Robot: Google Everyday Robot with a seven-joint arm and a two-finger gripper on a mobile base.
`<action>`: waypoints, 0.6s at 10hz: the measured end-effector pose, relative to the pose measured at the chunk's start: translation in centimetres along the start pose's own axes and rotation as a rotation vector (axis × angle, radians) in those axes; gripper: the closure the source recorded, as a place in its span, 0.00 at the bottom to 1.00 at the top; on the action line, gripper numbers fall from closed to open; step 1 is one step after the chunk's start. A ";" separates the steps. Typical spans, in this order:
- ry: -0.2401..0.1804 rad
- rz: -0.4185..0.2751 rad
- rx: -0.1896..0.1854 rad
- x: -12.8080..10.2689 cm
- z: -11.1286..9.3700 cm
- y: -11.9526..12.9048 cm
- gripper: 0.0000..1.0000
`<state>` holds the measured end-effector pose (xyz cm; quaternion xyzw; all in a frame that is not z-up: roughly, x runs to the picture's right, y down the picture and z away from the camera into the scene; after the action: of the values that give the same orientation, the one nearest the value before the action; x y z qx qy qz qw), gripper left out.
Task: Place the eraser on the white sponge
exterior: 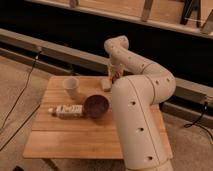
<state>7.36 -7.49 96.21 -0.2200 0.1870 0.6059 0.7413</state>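
- Cup (71, 86), bottle (66, 110) and bowl (96, 105) sat on the desk (65, 142), left of the action.
- Sponge (106, 84), a pale rounded pad, lay near the desk's far edge; its top looked bare, so the placing wasn't done.
- Gripper (114, 75) hung just above and right of the sponge; how the jaws stood, I couldn't tell.
- Eraser wasn't clearly visible; a dark reddish bit at the gripper was possibly it.

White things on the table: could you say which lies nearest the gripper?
The small white rectangular sponge, beside the gripper; white cup and labelled bottle lie farther left.
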 end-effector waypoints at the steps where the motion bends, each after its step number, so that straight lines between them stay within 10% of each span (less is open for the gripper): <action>1: -0.009 -0.006 -0.011 -0.4 0.3 0.2 1.00; 6: -0.015 -0.047 -0.046 -1.2 1.9 1.6 1.00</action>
<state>5.53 -7.19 98.27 -0.2366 0.1625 0.5942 0.7514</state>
